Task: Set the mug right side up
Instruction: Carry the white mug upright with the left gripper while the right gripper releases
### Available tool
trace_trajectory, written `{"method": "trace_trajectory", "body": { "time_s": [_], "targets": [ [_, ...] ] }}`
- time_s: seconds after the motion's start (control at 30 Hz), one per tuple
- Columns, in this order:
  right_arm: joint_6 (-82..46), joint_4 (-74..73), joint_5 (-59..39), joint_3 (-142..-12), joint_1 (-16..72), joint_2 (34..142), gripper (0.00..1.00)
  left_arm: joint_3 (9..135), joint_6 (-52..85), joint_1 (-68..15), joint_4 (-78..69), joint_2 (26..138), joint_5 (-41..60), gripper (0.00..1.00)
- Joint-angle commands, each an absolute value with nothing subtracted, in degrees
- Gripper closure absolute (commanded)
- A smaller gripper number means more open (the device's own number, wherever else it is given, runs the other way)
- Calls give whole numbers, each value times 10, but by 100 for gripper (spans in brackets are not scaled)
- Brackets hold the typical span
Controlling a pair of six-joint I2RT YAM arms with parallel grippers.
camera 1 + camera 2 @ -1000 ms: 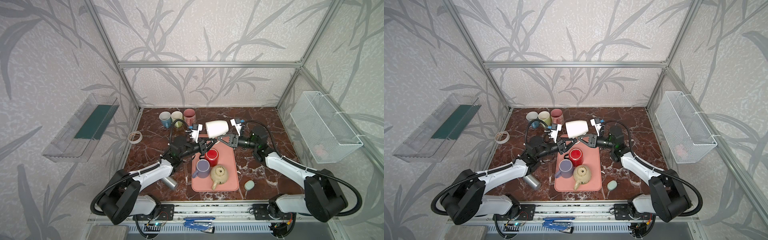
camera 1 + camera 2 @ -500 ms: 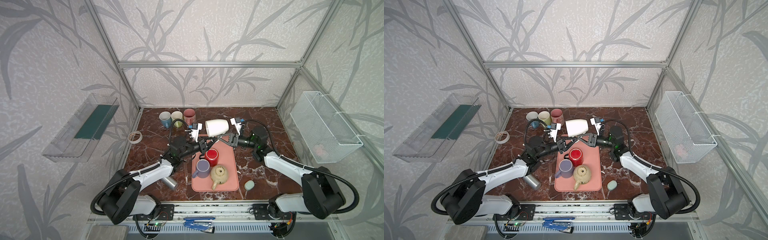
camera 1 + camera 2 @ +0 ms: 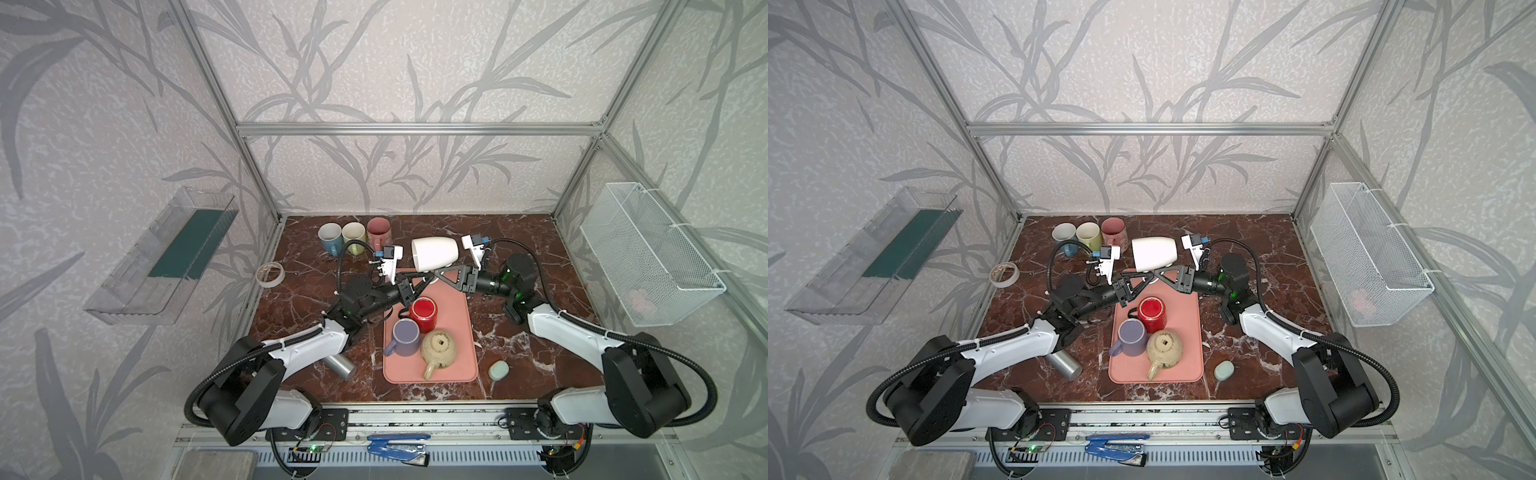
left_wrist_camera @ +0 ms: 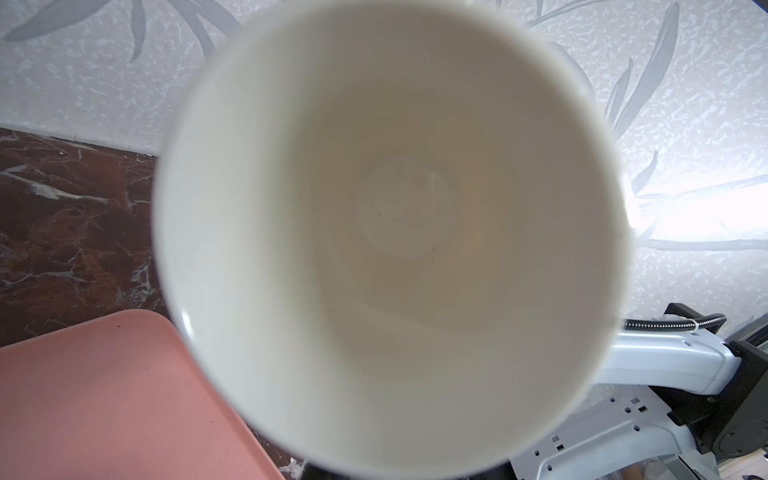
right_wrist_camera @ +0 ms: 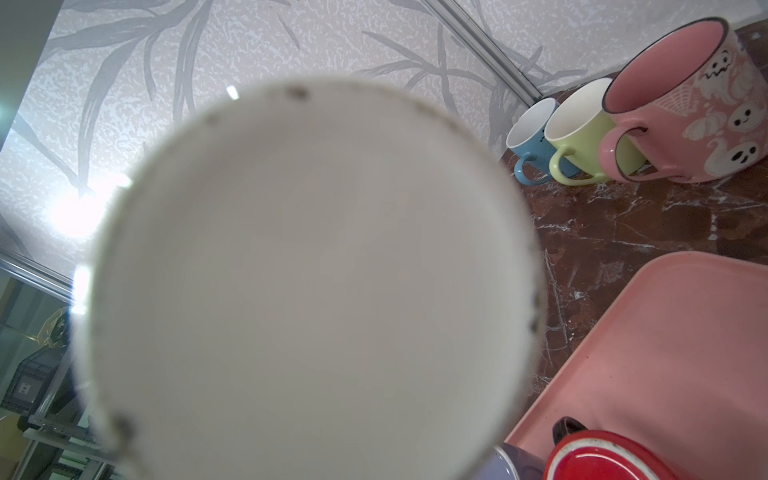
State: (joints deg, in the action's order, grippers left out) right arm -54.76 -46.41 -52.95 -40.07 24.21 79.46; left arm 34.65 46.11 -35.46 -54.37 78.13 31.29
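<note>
Task object: the white mug (image 3: 434, 252) lies on its side in the air, above the far end of the pink tray (image 3: 457, 332). Its mouth points toward the left arm and its base toward the right arm. It is not yet upright.
Left wrist view: the mug's open mouth fills most of the frame, with the pale inside visible.
Right wrist view: the mug's flat base fills most of the frame, out of focus.
Right arm: the right gripper (image 3: 437, 274) has its jaws closed. Its tips are tucked under the mug and hold it aloft. The exact spot gripped is hidden.
Left arm: the left gripper (image 3: 428, 278) has its jaws closed. Its tips are under the mug's mouth end, right by the other gripper's tips. Whether it grips the mug cannot be told.
Tray position: middle of the marble counter (image 3: 519, 249), reaching toward the near edge.
On the tray: a red mug (image 3: 423, 314) stands upside down near the middle. A purple mug (image 3: 405, 337) is just beside it. A beige teapot (image 3: 439, 351) is next to both.
Far left of counter: a blue mug (image 3: 329, 237), a yellow-green mug (image 3: 353, 237) and a pink mug (image 3: 379, 232) stand upright in a row.
Left edge: a tape roll (image 3: 270, 274).
Near left: a metal cylinder (image 3: 340, 365) lies partly under the left arm.
Right of the tray, toward the near edge: a small pale green object (image 3: 498, 370).
</note>
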Motion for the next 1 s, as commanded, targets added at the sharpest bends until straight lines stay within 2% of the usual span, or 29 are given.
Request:
{"method": "trace_trajectory", "body": {
  "time_s": [0.0,0.07,0.23,0.43,0.53,0.77,0.97],
  "targets": [
    [-536,-504,-562,-394,250,794,100,351,475,-353,-600,785,290,94],
    [-536,-504,-562,-394,250,792,100,349,476,-353,-602,787,286,100],
    [-532,-499,-561,-396,250,791,100,342,476,-354,-607,787,281,100],
    [-524,-495,-555,-391,249,789,64,327,473,-353,-607,780,269,100],
    [-514,-489,-546,-383,249,783,56,327,471,-354,-593,779,264,100],
    [-489,-449,-533,-382,248,771,50,323,468,-353,-588,781,249,100],
    [-429,-322,-474,-381,247,725,48,325,447,-352,-539,771,226,100]
  ]
}}
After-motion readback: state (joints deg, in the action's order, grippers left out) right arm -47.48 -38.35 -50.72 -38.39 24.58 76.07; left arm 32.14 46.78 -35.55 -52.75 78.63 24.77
